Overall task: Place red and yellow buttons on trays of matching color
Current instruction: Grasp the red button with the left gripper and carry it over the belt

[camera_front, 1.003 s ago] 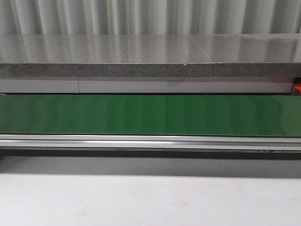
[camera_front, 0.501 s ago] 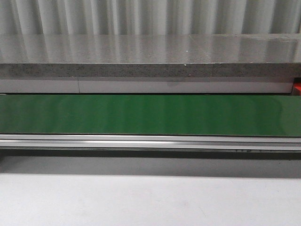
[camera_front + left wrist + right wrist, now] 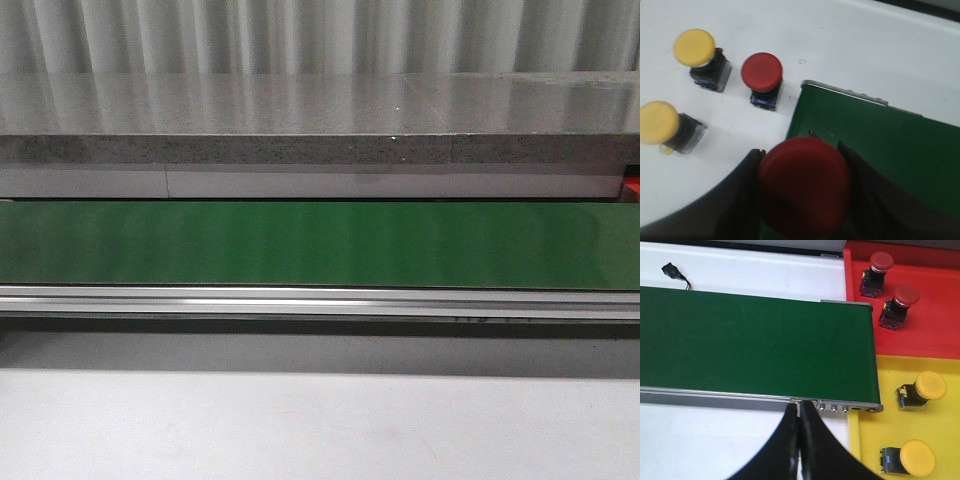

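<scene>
From the front view I get only the green conveyor belt (image 3: pixel 320 245), its metal rail and a grey stone ledge behind; neither arm shows there, and just a sliver of red peeks in at the right edge, too little for me to name.

On the left wrist camera, my left gripper (image 3: pixel 802 192) is clamped on a red button (image 3: pixel 804 185): its big cap fills the gap between the dark fingers (image 3: pixel 742 197), and the body under it is hidden. The cap is blurred and cut off by the frame edge. It hangs over the end of the belt (image 3: pixel 880 150), where the belt meets the white worktop (image 3: pixel 850 45). On the worktop stand another red button (image 3: pixel 762 77) and two yellow buttons (image 3: pixel 696 50) (image 3: pixel 660 125), apart from each other.

On the right wrist camera, my right gripper (image 3: pixel 799 440) has its fingers pressed together with nothing between them, above the belt's near rail. Beside the belt end, the red tray (image 3: pixel 940 335) holds two red buttons (image 3: pixel 877 272) (image 3: pixel 900 305), and the yellow tray (image 3: pixel 865 440) holds two yellow ones (image 3: pixel 925 390) (image 3: pixel 910 460). Both trays are cropped. A small black cable piece (image 3: pixel 672 272) lies on the worktop beyond the belt.
</scene>
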Available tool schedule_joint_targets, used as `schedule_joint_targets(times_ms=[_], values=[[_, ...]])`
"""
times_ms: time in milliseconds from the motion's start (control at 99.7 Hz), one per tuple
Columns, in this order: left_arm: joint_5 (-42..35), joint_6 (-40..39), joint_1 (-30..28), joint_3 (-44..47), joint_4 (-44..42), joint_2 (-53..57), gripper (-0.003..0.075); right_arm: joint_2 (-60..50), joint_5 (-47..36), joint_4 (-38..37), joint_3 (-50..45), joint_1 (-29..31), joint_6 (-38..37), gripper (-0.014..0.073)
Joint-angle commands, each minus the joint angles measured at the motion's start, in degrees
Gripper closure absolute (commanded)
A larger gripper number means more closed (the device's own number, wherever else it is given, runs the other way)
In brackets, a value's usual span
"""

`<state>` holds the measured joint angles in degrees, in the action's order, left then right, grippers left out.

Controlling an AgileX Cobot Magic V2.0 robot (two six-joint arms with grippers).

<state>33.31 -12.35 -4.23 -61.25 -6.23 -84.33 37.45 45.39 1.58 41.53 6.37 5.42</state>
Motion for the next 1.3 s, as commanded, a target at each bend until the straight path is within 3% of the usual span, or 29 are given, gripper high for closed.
schedule_joint_targets(times_ms=[0,431,511,602,752,802,983,1123,1294], values=[[-2.16,0.89,2.13,-1.68,-1.7,0.96,0.0739,-0.24,-3.04,-0.2,1.54,-0.07,0.42,0.0659],[-1.2,1.14,5.24,-1.68,-4.75,-3.99,0.0738,-0.24,-3.04,-0.2,1.54,-0.07,0.42,0.0659],[-1.11,1.14,5.24,-1.68,-4.75,-3.99,0.0708,-0.24,-3.04,-0.2,1.54,-0.07,0.42,0.0659],[-1.11,1.29,5.24,-1.68,-4.75,-3.99,0.0557,-0.24,-3.04,-0.2,1.54,-0.07,0.42,0.0659],[-1.11,1.29,5.24,-1.8,-4.37,-3.99,0.0092,-0.24,-3.04,-0.2,1.54,-0.07,0.42,0.0659],[-0.99,1.29,5.37,-1.91,-4.37,-3.88,-0.0004,-0.24,-3.04,-0.2,1.54,-0.07,0.42,0.0659],[0.42,1.29,5.75,-4.48,-4.73,-1.51,0.0101,-0.24,-3.04,-0.2,1.54,-0.07,0.42,0.0659],[3.2,1.29,4.67,-8.38,-6.14,-0.66,0.0104,-0.24,-3.04,-0.2,1.54,-0.07,0.42,0.0659],[4.01,1.29,-1.0,-9.5,-5.95,-0.66,0.0104,-0.24,-3.04,-0.2,1.54,-0.07,0.42,0.0659]])
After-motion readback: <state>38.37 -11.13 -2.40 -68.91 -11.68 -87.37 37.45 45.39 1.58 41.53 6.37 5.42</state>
